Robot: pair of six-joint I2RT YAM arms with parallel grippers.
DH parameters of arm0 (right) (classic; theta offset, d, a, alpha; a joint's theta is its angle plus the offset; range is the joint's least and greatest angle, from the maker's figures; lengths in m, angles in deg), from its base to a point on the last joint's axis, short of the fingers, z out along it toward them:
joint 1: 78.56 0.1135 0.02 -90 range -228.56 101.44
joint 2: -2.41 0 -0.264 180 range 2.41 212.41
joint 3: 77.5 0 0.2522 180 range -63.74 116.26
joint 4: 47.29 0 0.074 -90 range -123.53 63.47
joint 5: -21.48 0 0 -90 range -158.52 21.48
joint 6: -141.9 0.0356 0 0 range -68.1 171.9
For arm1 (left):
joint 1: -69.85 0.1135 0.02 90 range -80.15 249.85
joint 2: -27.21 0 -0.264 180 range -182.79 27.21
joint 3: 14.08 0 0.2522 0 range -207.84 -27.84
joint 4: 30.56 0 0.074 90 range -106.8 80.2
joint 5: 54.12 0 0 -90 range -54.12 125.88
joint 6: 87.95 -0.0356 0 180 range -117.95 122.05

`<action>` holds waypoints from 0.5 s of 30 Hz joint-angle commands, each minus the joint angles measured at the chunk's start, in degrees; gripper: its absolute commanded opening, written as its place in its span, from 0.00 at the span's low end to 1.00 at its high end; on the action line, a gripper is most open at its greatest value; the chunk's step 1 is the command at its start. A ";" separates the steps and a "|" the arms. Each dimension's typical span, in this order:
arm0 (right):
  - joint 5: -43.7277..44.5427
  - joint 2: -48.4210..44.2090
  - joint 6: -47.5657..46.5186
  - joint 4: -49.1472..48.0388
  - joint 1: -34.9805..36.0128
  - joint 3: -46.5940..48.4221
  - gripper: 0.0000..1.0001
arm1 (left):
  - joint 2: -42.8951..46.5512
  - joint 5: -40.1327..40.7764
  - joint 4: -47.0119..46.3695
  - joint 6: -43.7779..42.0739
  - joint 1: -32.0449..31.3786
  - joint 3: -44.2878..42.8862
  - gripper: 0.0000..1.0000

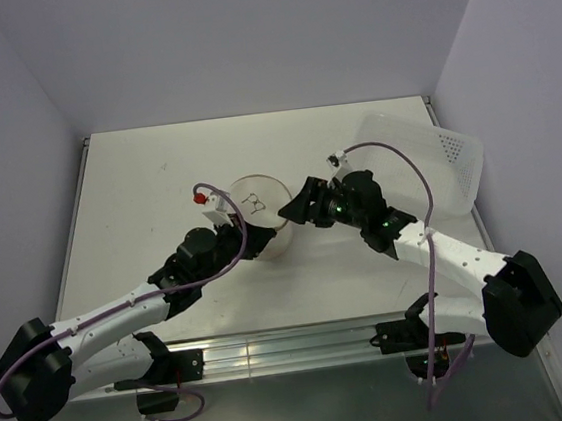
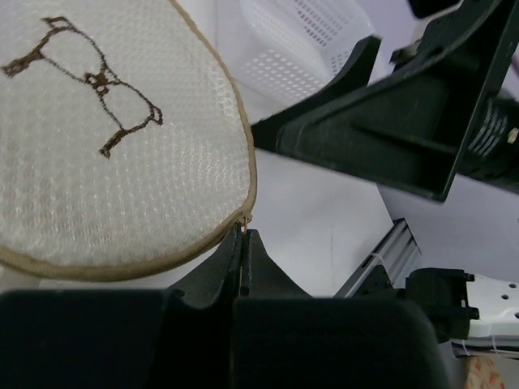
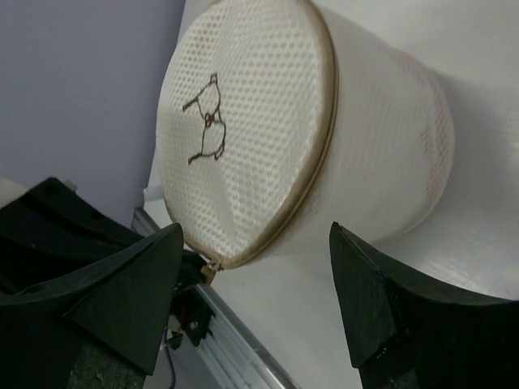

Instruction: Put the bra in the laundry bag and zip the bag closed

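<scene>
**Standing upright on the counter [image 1: 129,196], the laundry bag [image 1: 258,208] has an arm on each side**

Left of the laundry bag, the widest stretch of counter runs out to a metal-edged rim. The left gripper [image 2: 245,243] meets the bag at its near-right rim. Its jaws are pressed together on the zip pull [image 3: 208,271], a small tan tab at the end of the tan zip tape. The tape lies shut along all of the rim that shows.

The bag's round lid [image 3: 251,97] carries one marking, a bra outline [image 2: 99,81] stitched in brown thread. What lies inside cannot be made out through the mesh.

Just right of the bag, the right gripper [image 3: 256,243] is spread wide, with the bag ahead of the gap. Whether its fingers touch the mesh I cannot tell.

Farther right and well apart from the bag, a clear perforated plastic bin [image 1: 427,160] sits at the counter's right edge by the wall. Nearer than the bag, a metal rail [image 1: 305,347] lines the counter's front edge.
</scene>
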 commanded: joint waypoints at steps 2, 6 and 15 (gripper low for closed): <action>4.49 -4.98 6.10 -7.70 1.85 -4.91 0.79 | -0.62 -2.21 -6.46 0.32 -0.99 -2.75 0.00; 0.81 -1.92 7.86 -9.45 1.93 -3.78 0.68 | -0.80 -2.21 -7.16 1.11 -1.79 -2.14 0.00; -2.01 2.39 10.60 -14.74 1.06 -1.59 0.12 | 2.10 0.33 -1.28 -1.87 -2.23 -3.10 0.00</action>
